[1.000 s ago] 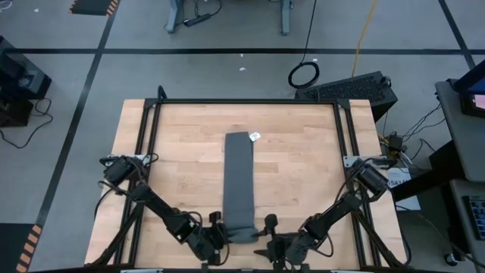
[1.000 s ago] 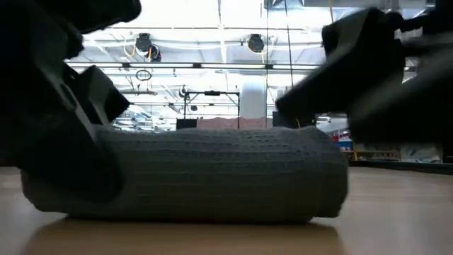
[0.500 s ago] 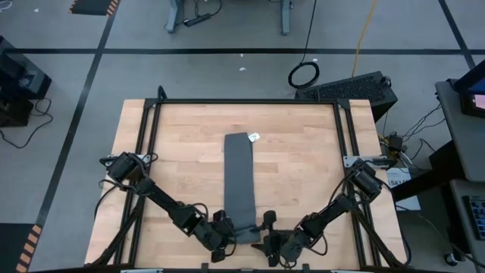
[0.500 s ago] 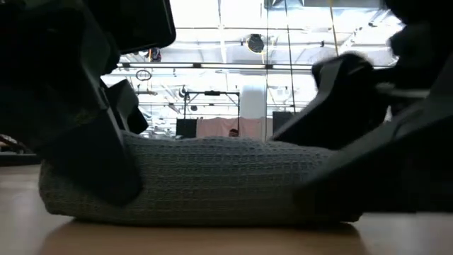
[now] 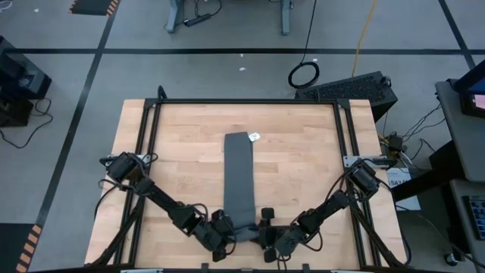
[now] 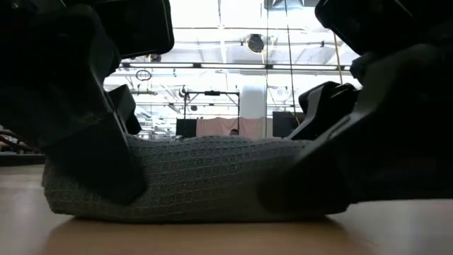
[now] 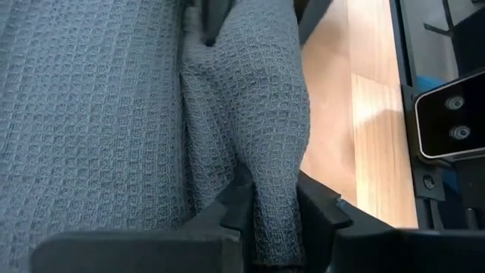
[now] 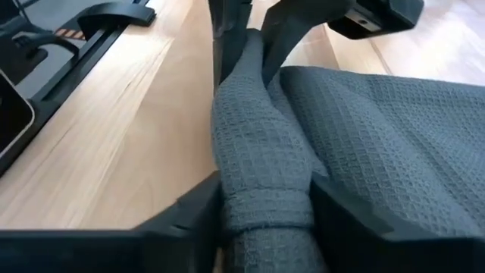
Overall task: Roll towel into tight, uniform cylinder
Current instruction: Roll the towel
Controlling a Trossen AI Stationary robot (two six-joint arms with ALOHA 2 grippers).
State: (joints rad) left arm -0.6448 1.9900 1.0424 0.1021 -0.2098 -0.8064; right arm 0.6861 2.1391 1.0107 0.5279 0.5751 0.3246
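Note:
The dark grey towel (image 5: pixel 239 174) lies as a long strip down the middle of the wooden table, with its white tag (image 5: pixel 255 136) at the far end. Its near end is turned up into a short roll (image 6: pixel 212 177) that rests on the table. My left gripper (image 5: pixel 226 227) is shut on the roll's left end and my right gripper (image 5: pixel 263 227) on its right end. Each wrist view shows the other gripper at the far end of the roll. My left gripper pinches the roll's left end (image 7: pixel 274 182) between its two fingers (image 7: pixel 236 208). It comes slanting down from the near left, fingers lying along the roll. The roll rests on the table. My right gripper has the roll's right end (image 8: pixel 261 178) between its two fingers (image 8: pixel 345 216), which stand against both sides. It comes slanting down from the near right, along the roll. The roll's underside stays on the table.
Bare wood (image 5: pixel 303 174) lies open on both sides of the strip. A black frame rail (image 5: pixel 246 101) runs round the tabletop, and both arms reach in from the near corners.
My right gripper has come down and toward the table's left, from above the roll onto its right end. My left gripper has swung a little toward the roll and rolled its wrist. The roll has shifted slightly and looks lower and flatter in the low view.

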